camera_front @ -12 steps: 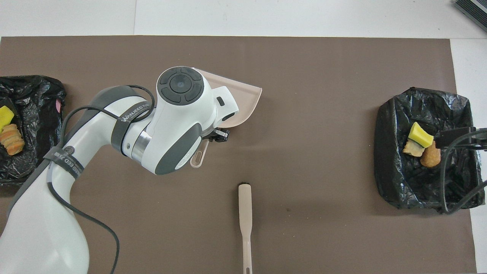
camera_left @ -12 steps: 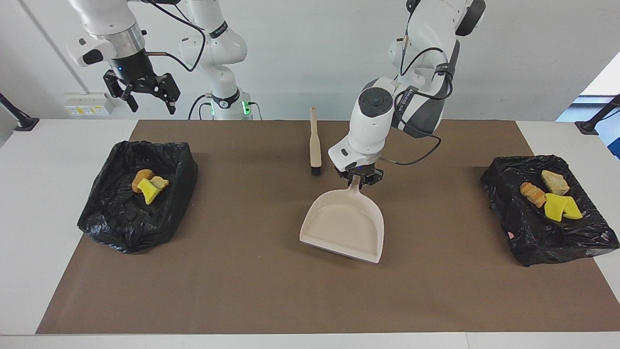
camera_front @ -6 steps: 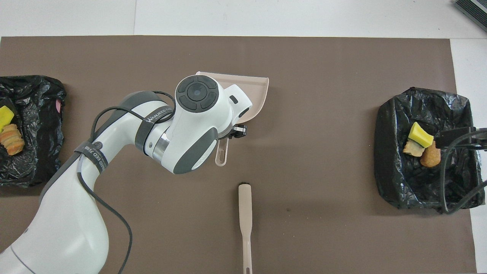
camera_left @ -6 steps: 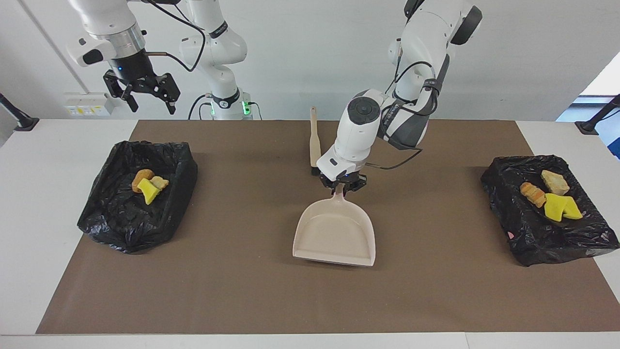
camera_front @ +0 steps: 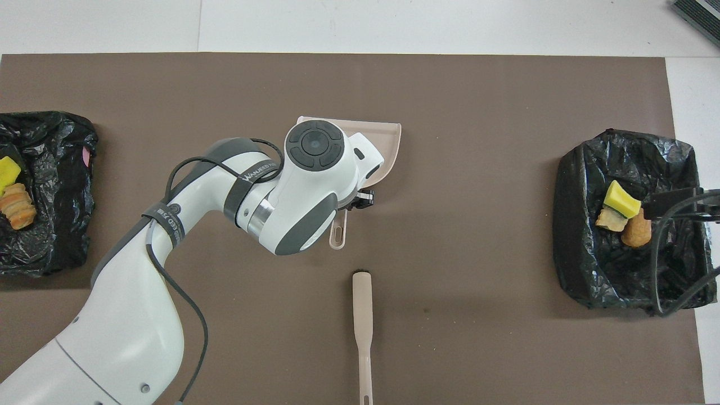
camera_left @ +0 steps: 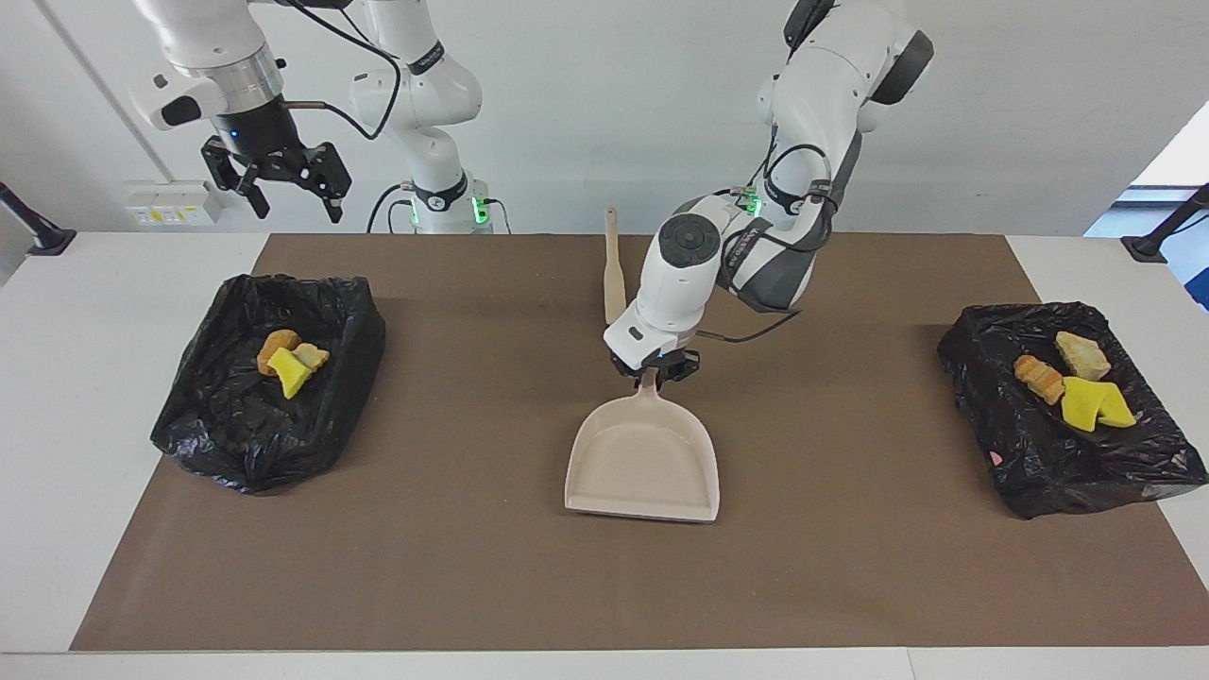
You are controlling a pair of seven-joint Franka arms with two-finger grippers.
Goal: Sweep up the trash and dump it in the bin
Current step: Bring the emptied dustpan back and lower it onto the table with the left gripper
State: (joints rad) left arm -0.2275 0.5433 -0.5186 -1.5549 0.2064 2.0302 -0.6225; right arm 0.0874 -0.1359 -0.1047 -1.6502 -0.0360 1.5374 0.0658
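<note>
My left gripper (camera_left: 652, 371) is shut on the handle of the beige dustpan (camera_left: 642, 463), which is held a little above the middle of the brown mat; in the overhead view the arm covers most of the dustpan (camera_front: 389, 143). The pan is empty. The trash lies in two black-bagged bins. Three pieces of trash (camera_left: 288, 357) are in the bin (camera_left: 236, 434) at the right arm's end. Three more (camera_left: 1072, 382) are in the bin (camera_left: 1058, 463) at the left arm's end. My right gripper (camera_left: 280, 184) is open and empty, held high by the bin at the right arm's end.
A beige brush (camera_front: 363, 315) lies on the mat (camera_front: 478, 169), nearer to the robots than the dustpan, its bristle end pointing at the pan's handle. In the facing view the left arm hides part of the brush (camera_left: 613, 269). The white tabletop (camera_left: 57, 378) surrounds the mat.
My left arm has lowered the dustpan through the air and carried it toward the right arm's end of the table and turned it square to the mat. The right arm has not moved.
</note>
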